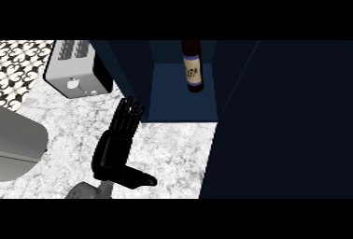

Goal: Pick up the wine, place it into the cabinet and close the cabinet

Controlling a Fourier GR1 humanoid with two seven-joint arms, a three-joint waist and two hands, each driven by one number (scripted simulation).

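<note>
Across the speckled white marble counter we see the dark glass wine bottle already standing at twelve o'clock inside the navy blue cabinet, our black left hand released with straight fingers, so we judge only closing remains.

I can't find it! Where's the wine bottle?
In the head view the wine bottle stands inside the open cabinet, up top, right of the toaster.
</note>
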